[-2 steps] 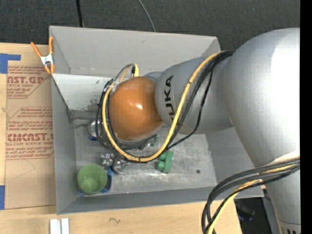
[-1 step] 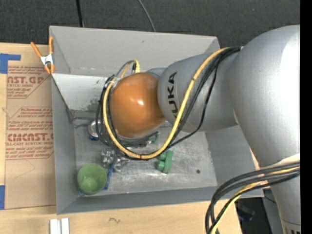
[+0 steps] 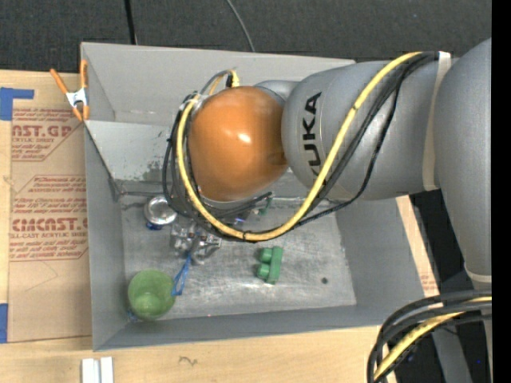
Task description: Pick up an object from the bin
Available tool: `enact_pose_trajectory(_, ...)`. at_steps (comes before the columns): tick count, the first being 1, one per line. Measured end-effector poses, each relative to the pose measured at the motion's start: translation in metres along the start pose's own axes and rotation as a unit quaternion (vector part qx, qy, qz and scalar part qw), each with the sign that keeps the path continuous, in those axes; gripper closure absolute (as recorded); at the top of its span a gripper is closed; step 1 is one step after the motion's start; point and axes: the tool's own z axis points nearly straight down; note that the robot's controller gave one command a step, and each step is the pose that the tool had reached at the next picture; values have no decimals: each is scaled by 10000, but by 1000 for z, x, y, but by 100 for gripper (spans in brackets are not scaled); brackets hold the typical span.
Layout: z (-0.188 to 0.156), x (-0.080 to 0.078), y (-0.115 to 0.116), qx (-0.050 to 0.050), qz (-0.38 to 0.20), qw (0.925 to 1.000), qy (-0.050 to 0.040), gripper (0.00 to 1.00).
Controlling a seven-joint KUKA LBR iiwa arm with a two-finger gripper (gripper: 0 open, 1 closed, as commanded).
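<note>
- KUKA arm (image 3: 375, 134): big grey body, enters from 3 o'clock and covers the upper right part of the bin.
- Bin (image 3: 104, 214): grey metal, sloped walls, scuffed floor; loose things lie well apart, mostly in the lower half.
- Orange cover (image 3: 235, 142): round dome on the wrist, sits over the bin's middle, slightly toward 11 o'clock.
- Yellow cable (image 3: 239, 236): part of the robot, loops round the dome and runs back along the arm.
- Green cup (image 3: 150, 294): round, open at the top, at 7 o'clock in the floor's corner, close to the bottom wall.
- Green block (image 3: 270, 264): small chunky plastic piece, at 5 o'clock, alone on bare floor, apart from the gripper.
- Silver round thing (image 3: 160, 210): shiny, at 9 o'clock by the left wall, with a bit of blue just under it.
- Gripper (image 3: 193, 242): metal tip just below the dome, low over the floor toward 7 o'clock; cannot tell how far open it is or whether it has hold of anything.
- Blue stick (image 3: 181, 276): thin, the thing nearest the gripper; runs from just under the tip down toward 7 o'clock, lower end beside the green cup.
- Dark speck (image 3: 324, 279): tiny, at 4 o'clock on the floor.
</note>
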Motion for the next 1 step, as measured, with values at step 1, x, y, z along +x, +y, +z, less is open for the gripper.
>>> enact_pose_trajectory(1, -23, -2, 0, -17, 7, 10000, 10, 100)
